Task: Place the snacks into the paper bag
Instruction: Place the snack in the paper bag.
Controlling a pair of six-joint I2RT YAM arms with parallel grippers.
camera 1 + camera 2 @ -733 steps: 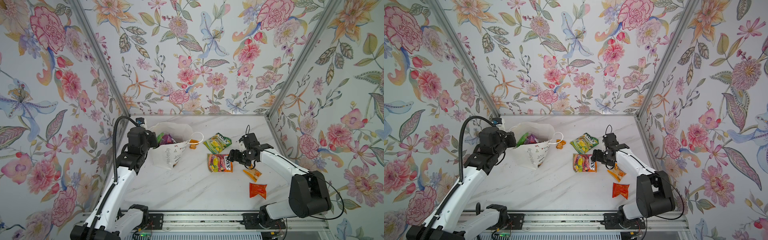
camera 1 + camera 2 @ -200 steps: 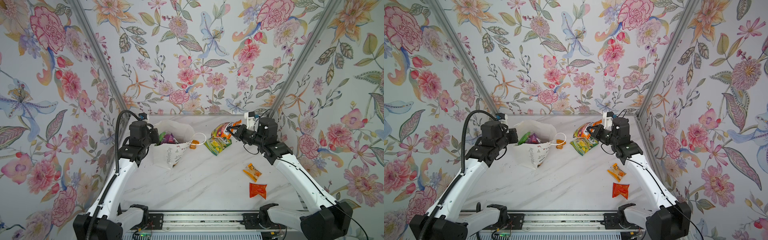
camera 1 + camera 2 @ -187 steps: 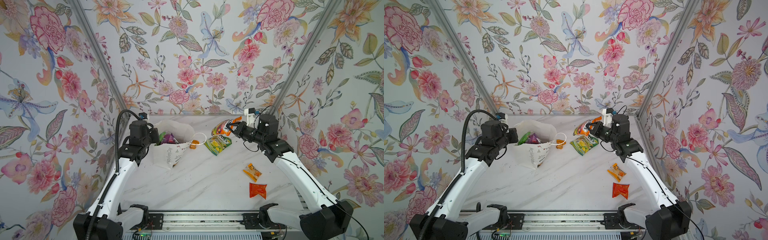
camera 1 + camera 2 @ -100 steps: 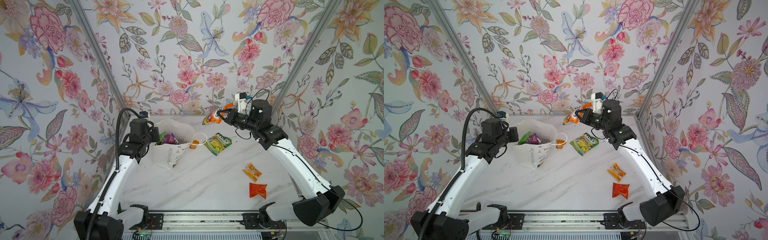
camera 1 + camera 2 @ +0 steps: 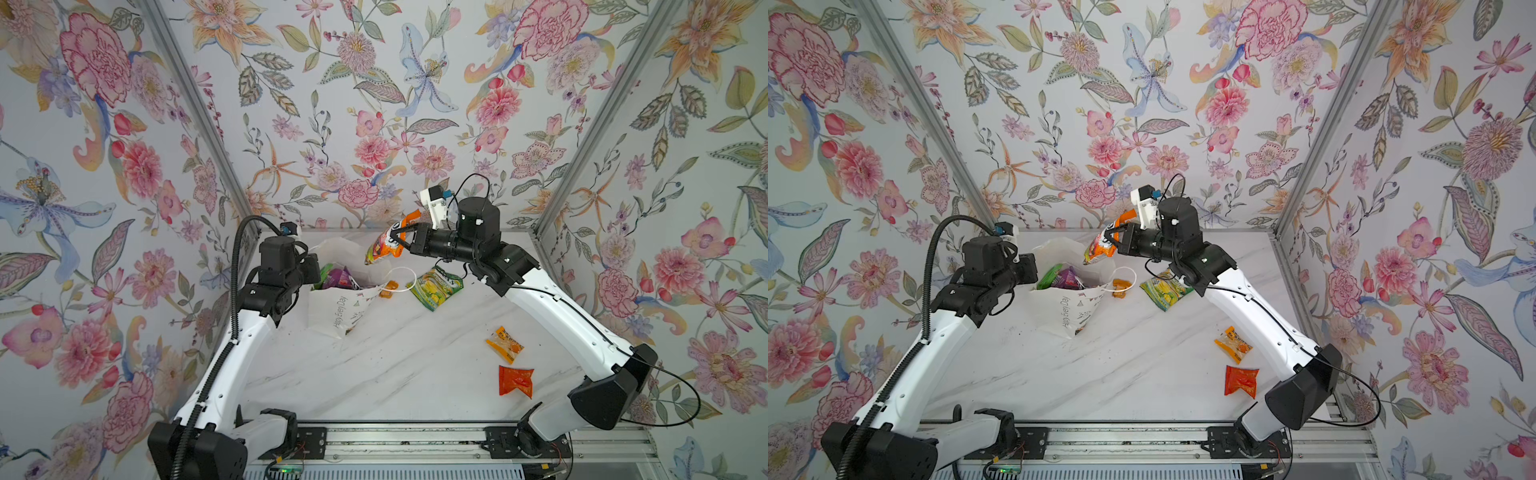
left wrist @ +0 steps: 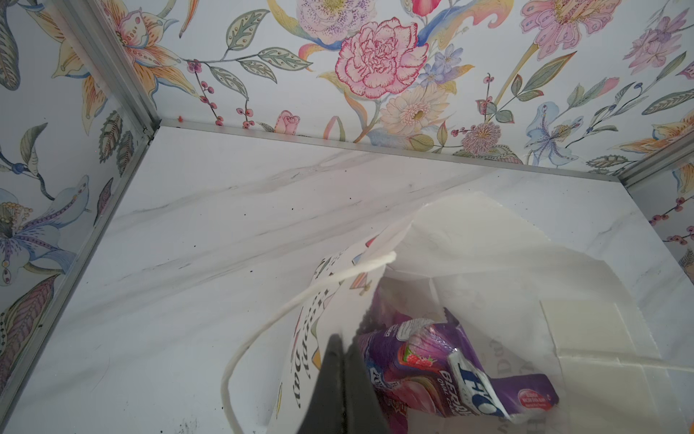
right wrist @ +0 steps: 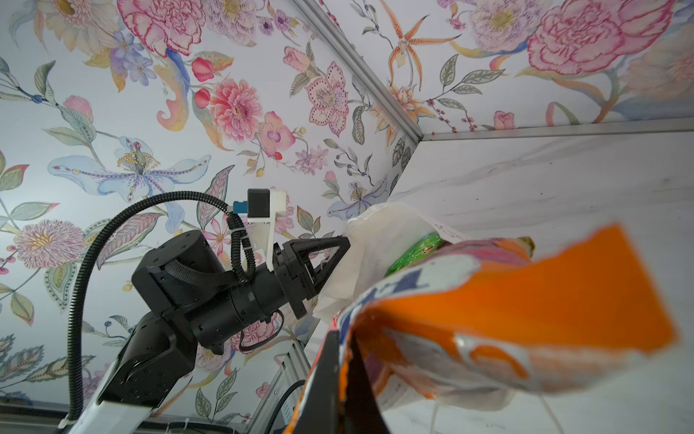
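Right gripper (image 5: pixel 397 243) is up off the bench (image 5: pixel 374 374) w/ its jaws clamped on the top edge of the orange packet (image 5: pixel 379 249). The packet hangs slack at the far rim of the paper bag (image 5: pixel 345 309), and in both top views its lower end overlaps the bag's open mouth.

Vs approx 4 sec ago: the packet lay flat on the bench next to the yellow-green packet (image 5: pixel 434 286), w/ the jaws down at it. One sec ago it was already lifted but still hung by the yellow-green packet. Half a sec ago it was high near the back wall. Now it is further across toward the bag and a bit lower.

In the right wrist view the orange packet fills most of the frame, pinched thin b/w the jaws.

Left gripper (image 5: pixel 312 270) has barely shifted in all that time. Its jaws are closed on the bag's rim on the robot's left side, and the left wrist view shows the paper edge caught b/w them. The bag is in the same spot, mouth open, grey lettering facing front. Inside it lie a purple packet (image 6: pixel 432 360) and a green packet (image 5: pixel 320 281), as before.

Nothing else has moved:
- the yellow-green packet lies flat near the bag;
- a small orange sachet (image 5: pixel 388 289) sits just beside the cord handle (image 5: pixel 405 272);
- an orange-yellow sachet (image 5: pixel 505 345) and a red-orange sachet (image 5: pixel 515 380) lie well apart from the bag, on the robot's right side of the bench.
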